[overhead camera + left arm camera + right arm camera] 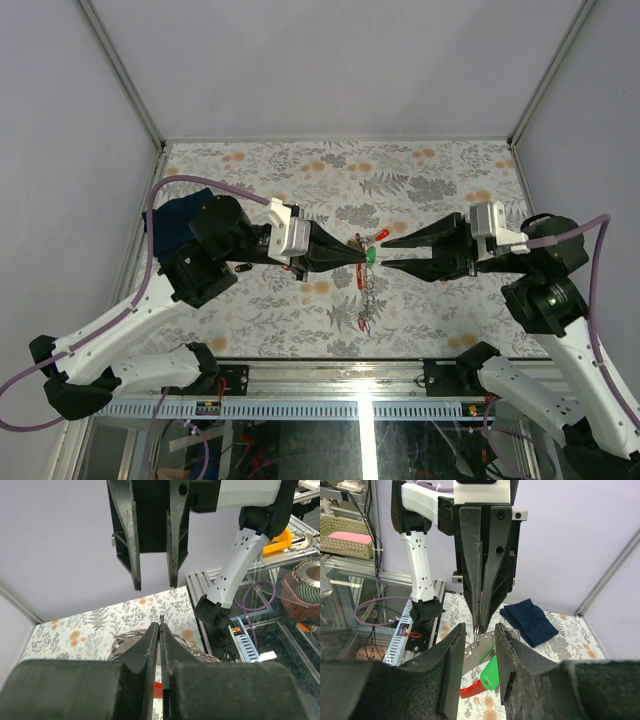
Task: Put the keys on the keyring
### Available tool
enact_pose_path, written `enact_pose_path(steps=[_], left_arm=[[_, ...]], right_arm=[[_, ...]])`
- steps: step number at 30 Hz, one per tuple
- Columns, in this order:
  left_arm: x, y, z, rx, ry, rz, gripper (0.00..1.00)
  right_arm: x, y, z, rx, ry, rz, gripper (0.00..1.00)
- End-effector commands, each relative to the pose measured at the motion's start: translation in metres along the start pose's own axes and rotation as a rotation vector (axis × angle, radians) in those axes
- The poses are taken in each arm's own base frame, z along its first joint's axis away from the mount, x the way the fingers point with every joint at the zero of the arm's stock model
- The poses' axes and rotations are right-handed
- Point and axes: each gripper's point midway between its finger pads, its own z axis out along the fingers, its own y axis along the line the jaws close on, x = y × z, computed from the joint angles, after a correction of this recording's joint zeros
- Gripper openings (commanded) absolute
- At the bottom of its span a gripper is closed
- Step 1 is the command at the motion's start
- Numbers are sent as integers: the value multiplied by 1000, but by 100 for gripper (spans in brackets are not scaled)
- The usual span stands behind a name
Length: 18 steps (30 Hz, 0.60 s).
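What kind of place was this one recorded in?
Probably a lab test cell: a floral-covered table boxed in by plain panels on a metal frame, with cables and a bin outside.

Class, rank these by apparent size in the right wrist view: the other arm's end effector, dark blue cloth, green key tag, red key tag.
1. left end effector
2. dark blue cloth
3. green key tag
4. red key tag, partly hidden, so its place is unsure

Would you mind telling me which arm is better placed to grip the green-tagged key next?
The right arm. The right gripper is open, with the green-tagged key between its fingers in its wrist view. The left gripper is shut on the keyring, so it seems occupied holding that.
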Motion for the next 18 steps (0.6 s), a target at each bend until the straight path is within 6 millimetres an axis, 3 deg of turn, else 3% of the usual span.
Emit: enact_pose_path(steps=[1, 10, 18], left_arm=[[-24, 4, -4, -21, -11, 81, 0], [-17, 13, -5, -56, 51, 76, 0], [-9, 27, -6, -113, 129, 63, 0]], right_arm=[[-3, -3, -8, 53, 64, -69, 37], [14, -9, -14, 73, 187, -40, 36], [27, -19, -7, 95, 243, 26, 34]])
